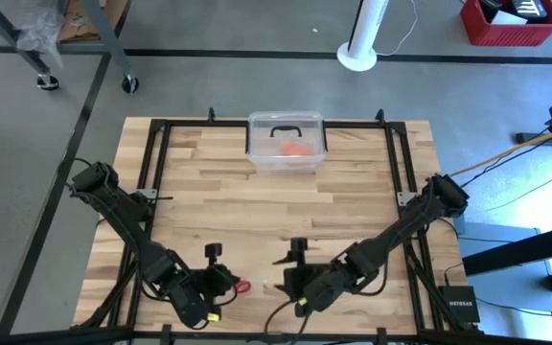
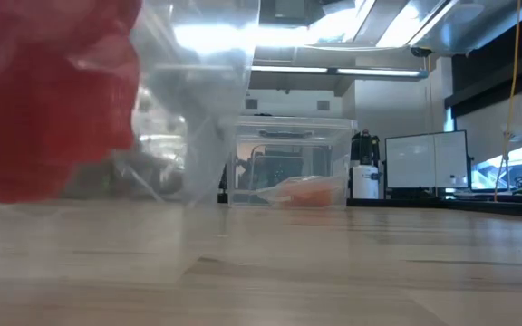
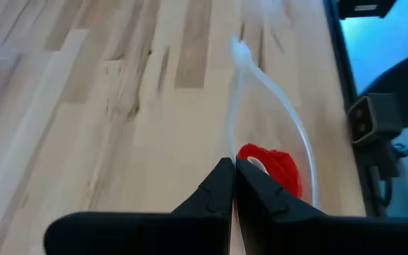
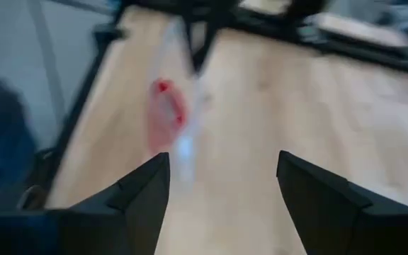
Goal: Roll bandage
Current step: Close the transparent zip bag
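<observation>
Table (image 1: 257, 201): pale butcher-block wood, long glued strips with visible grain, edged by a black metal frame.

Bandage (image 1: 242, 286): small bright red cloth roll, matte and soft, hanging above the wood near the table's front edge, between the two grippers. It sits inside a crinkly clear plastic bag (image 3: 289, 134), glossy and nearly see-through. In the left wrist view the roll (image 3: 271, 166) shows a pale core at its end. In the low view it is a large red blur (image 2: 48, 100) close to the lens, behind the clear film (image 2: 198, 81). In the right wrist view it is a red oval smear (image 4: 167, 113).

Left gripper (image 3: 233, 185): dark, tapered fingers pressed together, pinching a thin edge of the clear bag just beside the roll. In the high view it sits at the front left (image 1: 226, 284).

Right gripper (image 4: 222, 177): dark, blunt fingers spread wide with nothing between them, near the roll but apart from it, at front centre (image 1: 293, 285).

Clear plastic bin (image 1: 287, 142): rectangular, rounded corners, dark lid handle, at the table's far edge; holds an orange-red lump (image 1: 297, 149).
</observation>
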